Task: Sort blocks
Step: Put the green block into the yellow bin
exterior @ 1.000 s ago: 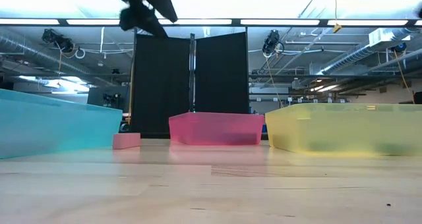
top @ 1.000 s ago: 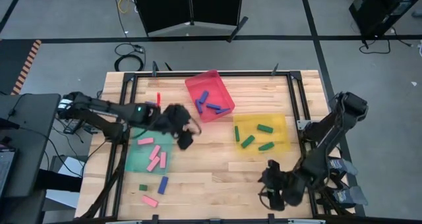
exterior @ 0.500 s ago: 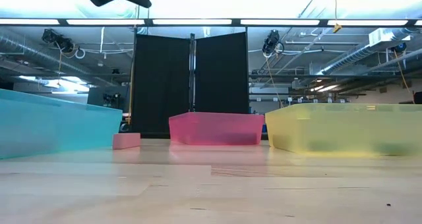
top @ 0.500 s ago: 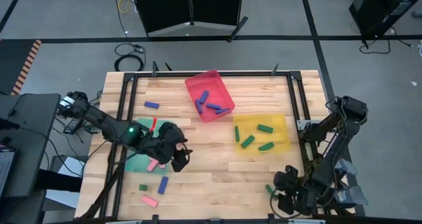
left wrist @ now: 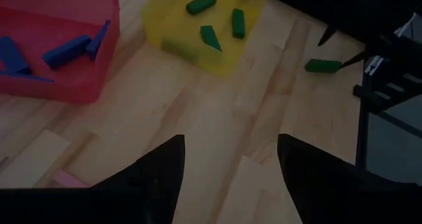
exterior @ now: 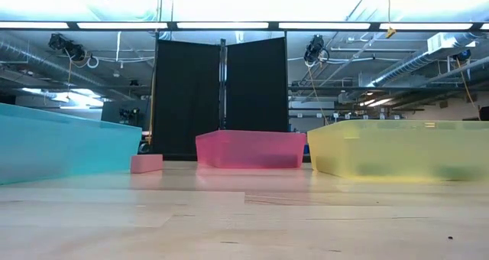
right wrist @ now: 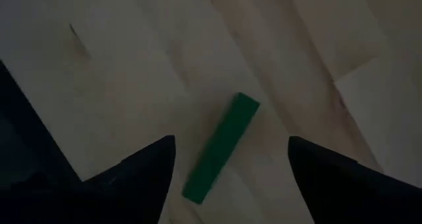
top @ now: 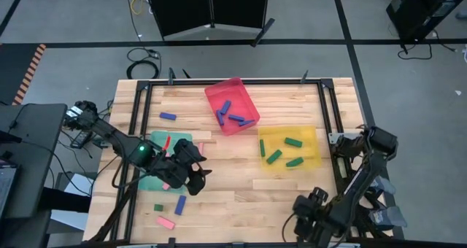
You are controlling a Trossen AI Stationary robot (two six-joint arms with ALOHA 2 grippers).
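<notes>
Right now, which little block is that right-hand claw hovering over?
Start at the translucent yellow tray on the wooden table's right half, then move to the near right corner, where the right gripper hangs open. Between its dark fingers lies one dark green rectangular block, alone on bare wood, outside every tray.

left tool (top: 195,176) higher, right tool (top: 310,217) nearer table edge

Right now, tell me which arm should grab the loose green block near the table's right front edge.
The right. Its claw is open with the green block lying on the wood between its fingers. The left claw hovers by the teal tray, far across the table, seeing that block only at a distance.
</notes>
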